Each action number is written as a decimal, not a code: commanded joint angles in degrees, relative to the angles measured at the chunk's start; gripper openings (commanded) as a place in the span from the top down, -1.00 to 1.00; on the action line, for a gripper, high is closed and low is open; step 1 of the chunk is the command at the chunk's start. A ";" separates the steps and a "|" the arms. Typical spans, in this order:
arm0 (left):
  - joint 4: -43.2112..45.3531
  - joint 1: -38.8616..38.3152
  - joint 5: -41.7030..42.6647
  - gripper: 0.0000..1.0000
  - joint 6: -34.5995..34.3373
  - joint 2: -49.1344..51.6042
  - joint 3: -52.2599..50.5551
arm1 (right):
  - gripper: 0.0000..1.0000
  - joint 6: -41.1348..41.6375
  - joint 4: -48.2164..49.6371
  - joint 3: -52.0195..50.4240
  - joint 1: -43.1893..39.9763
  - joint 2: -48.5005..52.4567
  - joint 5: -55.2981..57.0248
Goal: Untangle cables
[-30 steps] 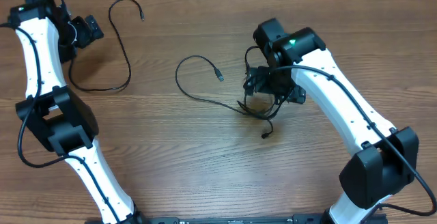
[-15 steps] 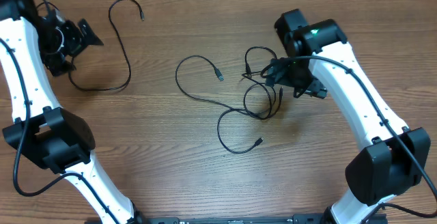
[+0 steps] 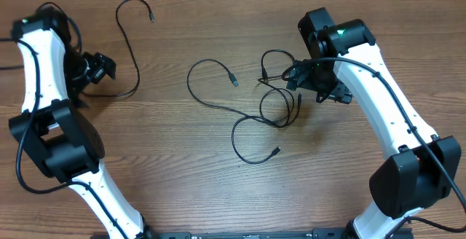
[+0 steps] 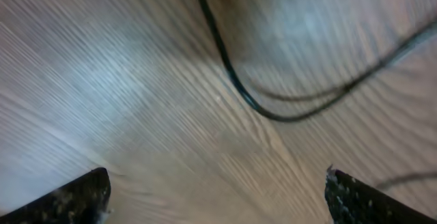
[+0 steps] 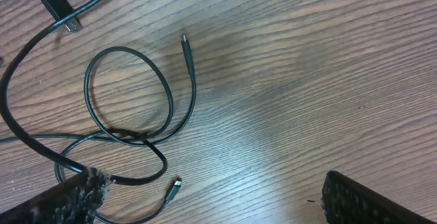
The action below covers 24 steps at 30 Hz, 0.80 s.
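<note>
A: Where is room left on the table?
B: Bare wood is found along the near edge and far right.
A: What is blocked?
B: The middle is crossed by looped cables, the left by a lone cable.

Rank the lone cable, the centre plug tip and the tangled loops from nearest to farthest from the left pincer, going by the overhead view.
1. lone cable: left side, curving just beside the left pincer.
2. centre plug tip: middle of the table.
3. tangled loops: right side, farthest across.
</note>
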 commanded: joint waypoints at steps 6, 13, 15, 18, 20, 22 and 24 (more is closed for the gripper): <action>15.08 0.31 -1.01 -0.79 -7.32 0.22 -9.29 | -1.00 0.00 0.11 1.16 -0.04 -1.73 0.39; 19.93 0.28 -1.01 -0.54 -10.60 0.26 -12.92 | -1.00 0.00 0.13 1.16 -0.04 -1.73 0.39; 21.46 0.28 -1.01 -0.57 -10.60 0.26 -14.64 | -1.00 0.00 0.13 1.16 -0.04 -1.73 0.39; 26.23 0.28 -0.98 -0.57 -10.58 0.26 -18.60 | -1.00 0.00 0.13 1.16 -0.04 -1.73 0.39; 29.14 0.28 -1.25 -0.46 -10.14 0.26 -20.81 | -1.00 0.00 0.13 1.16 -0.04 -1.73 0.39; 32.02 0.31 -1.25 -0.22 -8.74 0.26 -22.27 | -1.00 0.00 0.11 1.16 -0.04 -1.73 0.39; 33.11 0.33 -1.53 0.00 -7.23 0.24 -22.29 | -1.00 0.00 0.11 1.16 -0.04 -1.73 0.39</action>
